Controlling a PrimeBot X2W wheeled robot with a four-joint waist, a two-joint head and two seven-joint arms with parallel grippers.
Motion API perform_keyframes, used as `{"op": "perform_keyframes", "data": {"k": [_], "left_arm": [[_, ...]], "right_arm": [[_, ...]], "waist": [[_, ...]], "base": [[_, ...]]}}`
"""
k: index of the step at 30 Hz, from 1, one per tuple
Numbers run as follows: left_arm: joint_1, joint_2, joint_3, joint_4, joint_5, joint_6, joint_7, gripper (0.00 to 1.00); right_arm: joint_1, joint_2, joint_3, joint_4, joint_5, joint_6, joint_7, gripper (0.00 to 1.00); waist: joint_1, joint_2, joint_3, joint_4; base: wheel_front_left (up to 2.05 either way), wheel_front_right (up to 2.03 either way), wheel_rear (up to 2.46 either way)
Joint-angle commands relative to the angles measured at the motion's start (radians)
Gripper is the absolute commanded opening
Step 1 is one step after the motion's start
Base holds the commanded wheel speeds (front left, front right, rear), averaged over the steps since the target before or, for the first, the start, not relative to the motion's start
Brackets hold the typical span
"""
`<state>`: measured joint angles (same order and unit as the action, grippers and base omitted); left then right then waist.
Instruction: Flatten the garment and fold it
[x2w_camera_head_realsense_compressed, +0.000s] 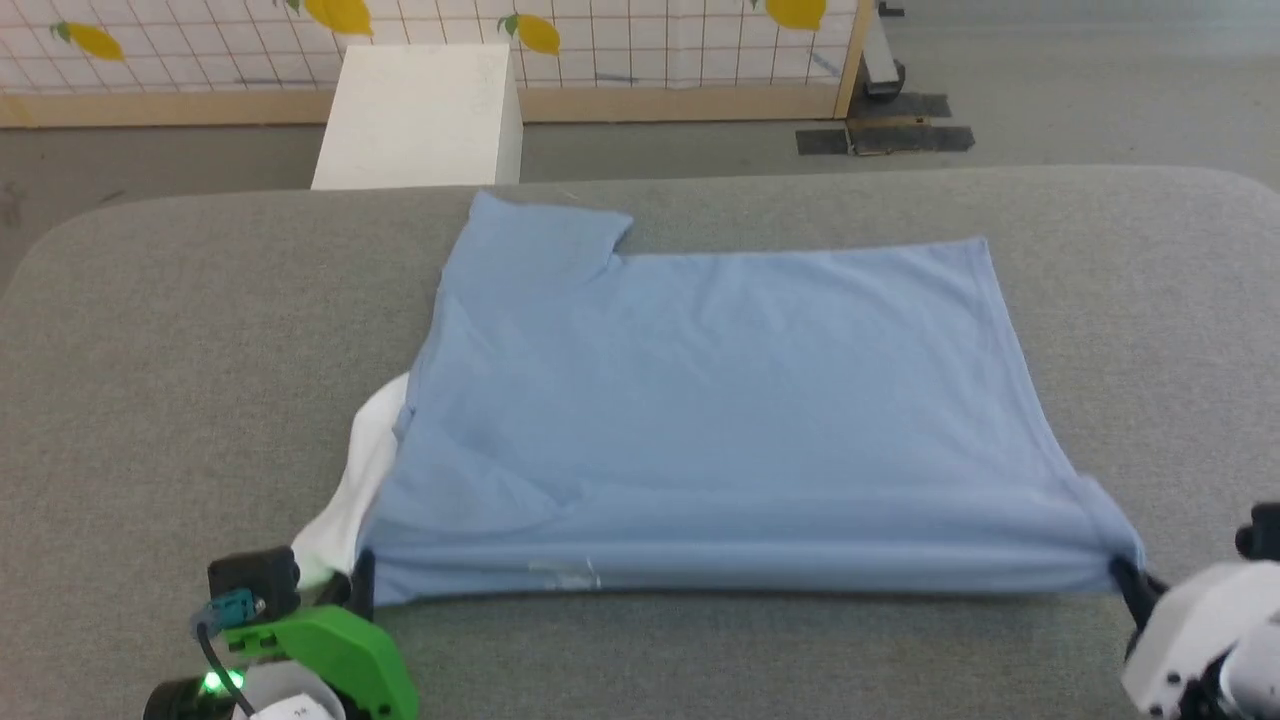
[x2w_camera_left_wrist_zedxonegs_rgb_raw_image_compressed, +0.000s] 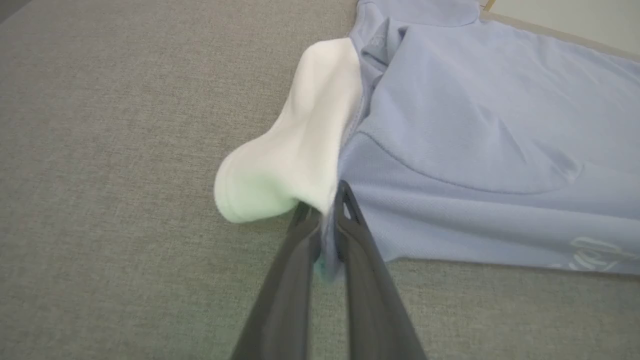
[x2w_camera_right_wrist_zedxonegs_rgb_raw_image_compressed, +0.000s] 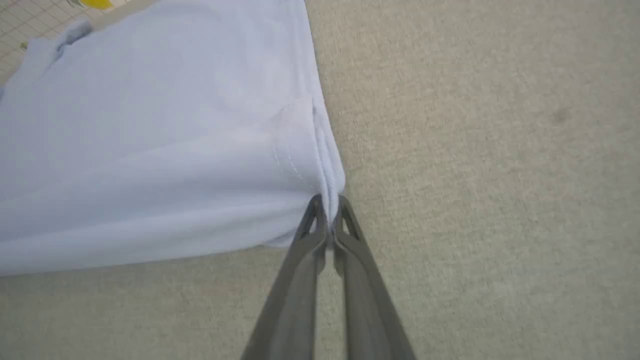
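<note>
Pinching cloth on both sides, I have my left gripper (x2w_camera_left_wrist_zedxonegs_rgb_raw_image_compressed: 325, 210) closed on the garment (x2w_camera_left_wrist_zedxonegs_rgb_raw_image_compressed: 475, 125); a thin fold of light-blue fabric is caught between its two dark fingers, right where the blue meets the white part (x2w_camera_left_wrist_zedxonegs_rgb_raw_image_compressed: 295, 145); that white part bulges out just to the left of my fingertips and hangs a little off the surface. To the right of those fingertips, along the same edge, sits the small white print (x2w_camera_left_wrist_zedxonegs_rgb_raw_image_compressed: 595, 252), too blurred to read. My right gripper (x2w_camera_right_wrist_zedxonegs_rgb_raw_image_compressed: 328, 202) is shut as well, its tips pressed together on the stitched hem corner; the cloth bunches in small pleats at the pinch and spreads away up and to the left of it. Between my two grippers the near edge of the garment runs almost straight, with a dark line of shadow beneath it; beyond that edge the blue cloth lies spread, mostly smooth, on the grey fabric-covered table (x2w_camera_head_realsense_compressed: 200, 350), with a short sleeve (x2w_camera_head_realsense_compressed: 540, 235) jutting out at the far corner on my left gripper's side. Past the table's far edge stands a white box (x2w_camera_head_realsense_compressed: 420, 115) on the floor, and behind it a gridded screen (x2w_camera_head_realsense_compressed: 650, 50) printed with lemons.
</note>
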<state>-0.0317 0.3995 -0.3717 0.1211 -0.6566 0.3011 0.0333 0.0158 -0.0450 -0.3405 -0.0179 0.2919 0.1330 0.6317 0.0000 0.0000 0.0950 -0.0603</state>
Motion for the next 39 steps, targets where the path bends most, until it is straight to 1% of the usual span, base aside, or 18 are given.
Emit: {"op": "perform_keyframes", "data": {"k": [1, 4, 7, 12, 13, 14, 15, 16, 19, 20, 25, 29, 31, 35, 39], "left_arm": [[0.029, 0.031, 0.005, -0.016, 0.007, 0.02, 0.025, 0.0], [0.08, 0.054, -0.004, -0.076, -0.01, 0.039, 0.092, 0.0], [0.114, 0.065, -0.018, -0.094, -0.024, 0.047, 0.144, 0.0], [0.117, 0.049, -0.04, -0.073, -0.045, 0.024, 0.164, 0.0], [0.112, 0.042, -0.043, -0.064, -0.048, 0.018, 0.159, 0.02], [0.109, 0.037, -0.045, -0.058, -0.048, 0.013, 0.152, 0.46], [0.105, 0.032, -0.048, -0.051, -0.047, 0.008, 0.144, 1.0], [0.103, 0.026, -0.048, -0.047, -0.049, 0.005, 0.137, 1.0], [0.108, 0.01, -0.039, -0.048, -0.062, -0.001, 0.11, 1.0], [0.122, 0.014, -0.019, -0.07, -0.068, -0.001, 0.079, 1.0], [0.111, 0.061, 0.016, -0.156, -0.019, 0.01, 0.011, 1.0], [0.035, 0.093, 0.031, -0.197, 0.038, -0.006, -0.055, 1.0], [-0.045, 0.106, 0.024, -0.197, 0.068, -0.039, -0.078, 1.0], [-0.234, 0.12, 0.004, -0.157, 0.103, -0.114, -0.081, 1.0], [-0.447, 0.131, -0.015, -0.074, 0.111, -0.194, -0.023, 1.0]], "right_arm": [[0.034, -0.005, -0.017, -0.018, 0.002, -0.002, 0.02, 0.0], [0.1, -0.005, -0.024, -0.036, 0.025, -0.002, 0.07, 0.0], [0.122, -0.005, -0.024, -0.011, 0.02, -0.002, 0.071, 0.0], [0.106, -0.005, 0.006, 0.097, 0.021, -0.002, 0.006, 0.0], [0.103, -0.005, 0.013, 0.117, 0.02, -0.002, -0.011, 0.0], [0.101, -0.005, 0.018, 0.133, 0.023, -0.002, -0.021, 0.11], [0.099, -0.005, 0.026, 0.147, 0.022, -0.002, -0.037, 0.47], [0.099, -0.005, 0.031, 0.154, 0.023, -0.002, -0.05, 1.0], [0.105, -0.005, 0.039, 0.155, 0.034, -0.002, -0.109, 1.0], [0.114, -0.005, 0.039, 0.126, 0.037, -0.002, -0.183, 1.0], [0.114, -0.005, 0.072, 0.026, 0.01, -0.002, -0.36, 1.0], [0.086, -0.005, 0.118, -0.034, -0.023, -0.002, -0.515, 1.0], [0.064, -0.005, 0.146, -0.054, -0.046, -0.002, -0.601, 1.0], [0.015, -0.023, 0.2, -0.069, -0.068, -0.002, -0.716, 1.0], [-0.046, -0.042, 0.247, -0.075, -0.073, -0.002, -0.771, 1.0]], "waist": [[0.0, 0.0, -0.007, -0.006], [0.0, 0.0, -0.004, -0.005], [0.0, 0.0, 0.004, -0.005], [0.0, 0.0, 0.016, -0.002], [0.0, 0.0, 0.016, 0.0], [0.0, 0.0, 0.016, 0.001], [0.0, 0.0, 0.015, 0.003], [0.0, 0.0, 0.014, 0.004], [0.0, 0.0, 0.005, 0.006], [0.0, 0.0, -0.003, 0.003], [0.0, 0.0, 0.007, -0.006], [0.0, 0.0, 0.04, -0.017], [0.0, 0.0, 0.07, -0.023], [0.0, 0.0, 0.144, -0.04], [0.0, 0.0, 0.239, -0.072]], "base": [[0.0, 0.0, 0.0], [0.0, 0.0, 0.0], [0.0, 0.0, 0.0], [0.0, 0.0, 0.0], [0.0, 0.0, 0.0], [0.0, 0.0, 0.0], [0.0, 0.0, 0.0], [0.0, 0.0, 0.0], [0.0, 0.0, 0.0], [0.0, 0.0, 0.0], [0.0, 0.0, 0.0], [0.0, 0.0, 0.0], [0.0, 0.0, 0.0], [0.0, 0.0, 0.0], [0.0, 0.0, 0.0]]}}
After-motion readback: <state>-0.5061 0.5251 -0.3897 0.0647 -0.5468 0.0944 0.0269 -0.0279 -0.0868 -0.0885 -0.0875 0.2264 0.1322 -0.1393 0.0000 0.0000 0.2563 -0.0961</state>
